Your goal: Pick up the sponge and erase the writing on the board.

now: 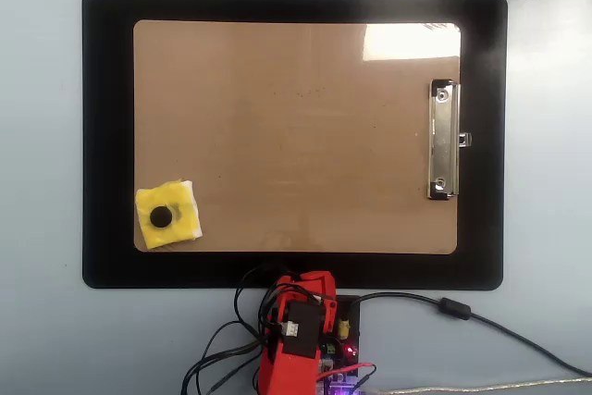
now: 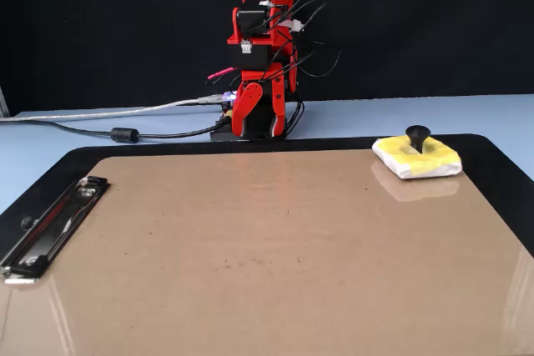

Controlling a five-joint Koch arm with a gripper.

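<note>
I sit folded over my base behind the black mat (image 2: 58, 174), off the board (image 2: 250, 256); my gripper (image 2: 260, 111) points down beside the base, and I cannot tell whether my fingers are spread or pressed together. The sponge (image 1: 167, 216) lies flat on a near corner of the board, knob (image 2: 416, 133) up, a ready handle; I see no clear writing, only faint specks; nothing here holds anything.
</note>
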